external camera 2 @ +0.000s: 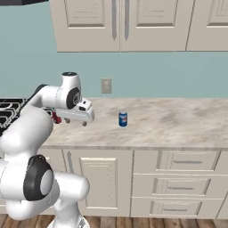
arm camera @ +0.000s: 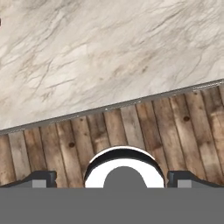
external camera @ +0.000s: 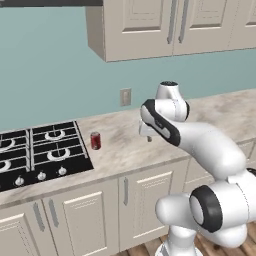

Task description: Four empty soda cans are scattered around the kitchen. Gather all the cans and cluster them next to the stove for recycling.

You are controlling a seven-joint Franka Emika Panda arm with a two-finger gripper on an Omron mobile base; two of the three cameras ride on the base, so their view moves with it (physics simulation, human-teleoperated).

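A red soda can (external camera: 95,141) stands upright on the counter just right of the black stove (external camera: 40,150). In the right base view, part of that red soda can (external camera 2: 56,118) peeks out behind my hand. A blue soda can (external camera 2: 123,119) stands farther right on the counter, by itself. My gripper (external camera: 148,136) (external camera 2: 84,121) hovers above the counter's front part between the two cans, pointing down, touching neither. In the hand view the gripper (arm camera: 113,179) is open, its fingertips (arm camera: 41,178) far apart with nothing between them, over the counter edge and the floor.
Marble-look counter (external camera 2: 178,120) runs right along the teal wall, with a wall outlet (external camera 2: 106,85) above it. Upper cabinets (external camera 2: 120,24) hang overhead. Base cabinets and drawers (external camera 2: 187,187) stand below, and wood-plank floor (arm camera: 144,127) lies in front of them.
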